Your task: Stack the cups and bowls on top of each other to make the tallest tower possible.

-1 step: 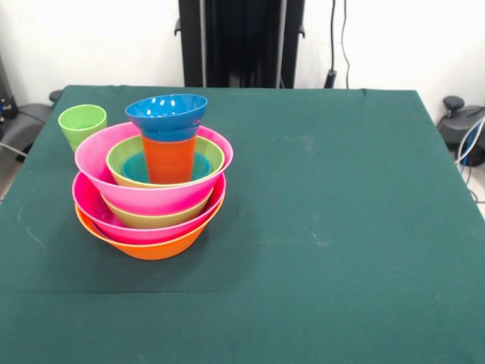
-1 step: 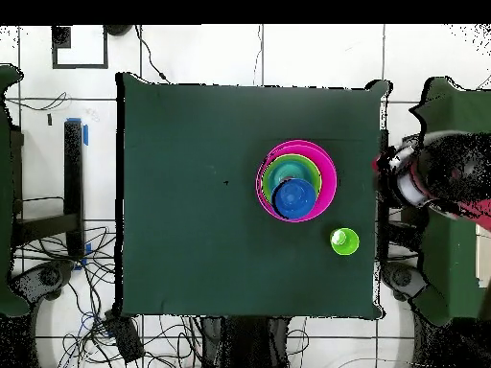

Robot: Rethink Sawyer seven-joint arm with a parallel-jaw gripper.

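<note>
orange bowl (image 1: 155,247) under tower (image 1: 155,182)

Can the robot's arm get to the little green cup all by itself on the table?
Probably yes. The green cup stands alone and upright on the table, apart from the tower, with nothing over it. The arm itself is in view only at the right edge of the overhead picture.

Front camera looks across the green table (image 1: 318,227); overhead camera looks straight down; both share the tower (image 1: 151,189).
</note>
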